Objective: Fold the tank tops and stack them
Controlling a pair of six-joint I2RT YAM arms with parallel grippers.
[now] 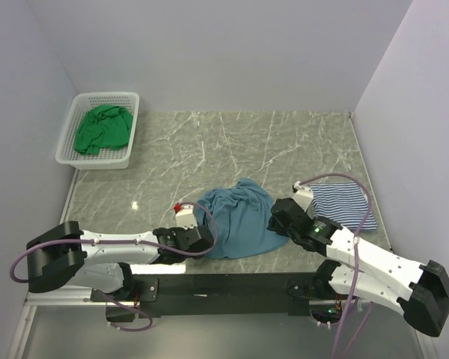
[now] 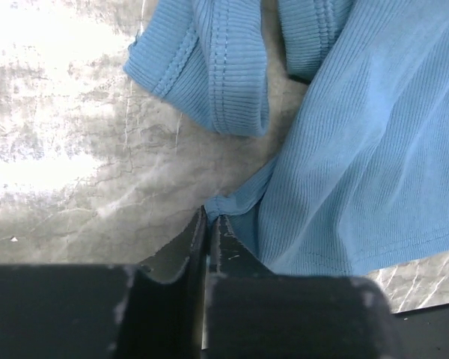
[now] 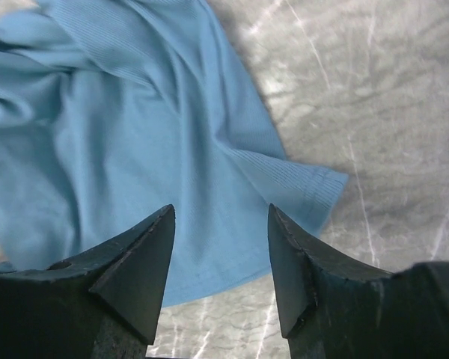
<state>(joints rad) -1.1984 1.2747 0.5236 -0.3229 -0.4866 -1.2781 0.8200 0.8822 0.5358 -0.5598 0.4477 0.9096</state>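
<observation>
The teal-blue tank top (image 1: 238, 222) lies crumpled at the table's near middle. My left gripper (image 1: 206, 241) is at its near left edge. In the left wrist view the jaws (image 2: 212, 215) are shut on a small pinch of the teal cloth (image 2: 359, 149). My right gripper (image 1: 272, 223) hovers at the top's right edge, and its fingers (image 3: 221, 217) stand open above the teal hem (image 3: 135, 134), holding nothing. The striped tank top (image 1: 346, 205) lies flat behind the right arm. The green tank top (image 1: 103, 129) sits bunched in the basket.
A white lattice basket (image 1: 69, 143) stands at the far left corner of the marble table. Grey walls close in the left, back and right sides. The table's front edge runs just below both grippers.
</observation>
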